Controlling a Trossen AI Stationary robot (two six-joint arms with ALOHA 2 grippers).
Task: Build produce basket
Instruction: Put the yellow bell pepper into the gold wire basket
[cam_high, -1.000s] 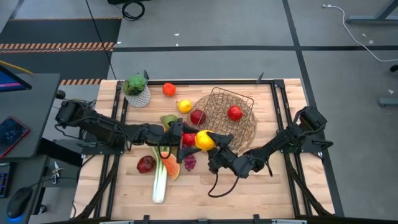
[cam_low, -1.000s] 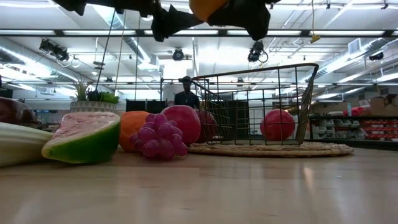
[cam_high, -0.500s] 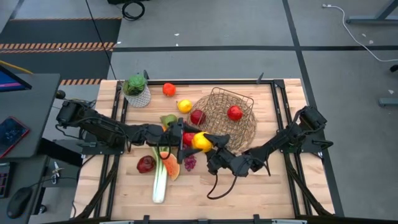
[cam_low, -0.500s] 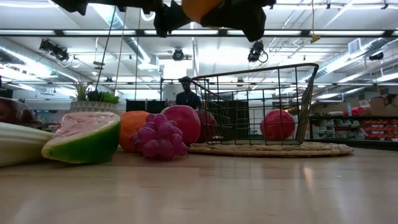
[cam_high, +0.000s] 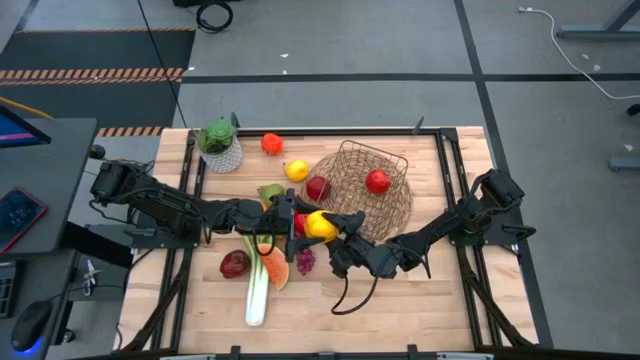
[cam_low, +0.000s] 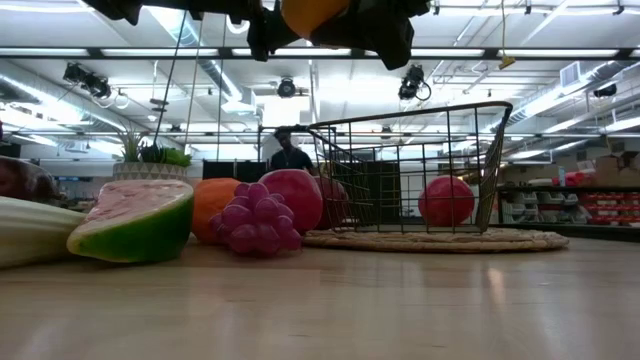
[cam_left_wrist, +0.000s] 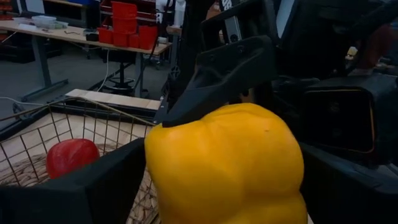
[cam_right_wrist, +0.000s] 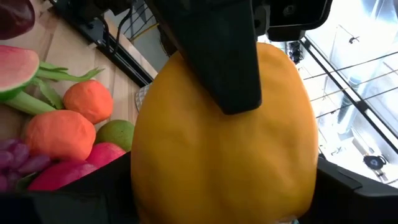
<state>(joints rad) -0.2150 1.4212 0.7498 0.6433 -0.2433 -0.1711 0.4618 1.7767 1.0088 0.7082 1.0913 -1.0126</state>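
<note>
Handover: while both end effectors are meeting just beside the basket (cam_high: 362, 182), we are passing the yellow pepper (cam_high: 320, 226).
Left end effector (cam_high: 303, 223): gripping the pepper.
Right end effector (cam_high: 340, 224): gripping it too.
Care: one should be releasing before the other pulls.

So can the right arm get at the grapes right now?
Probably not yet: the right gripper and the left gripper both grip the yellow pepper above the table. The grapes themselves lie uncovered just below.

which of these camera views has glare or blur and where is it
Low view: ceiling lights blow out the background, leaving the end effectors silhouetted; the wire basket stays crisp. Left wrist view: the yellow pepper fills the frame, slightly soft. High view: evenly lit, no glare.
</note>
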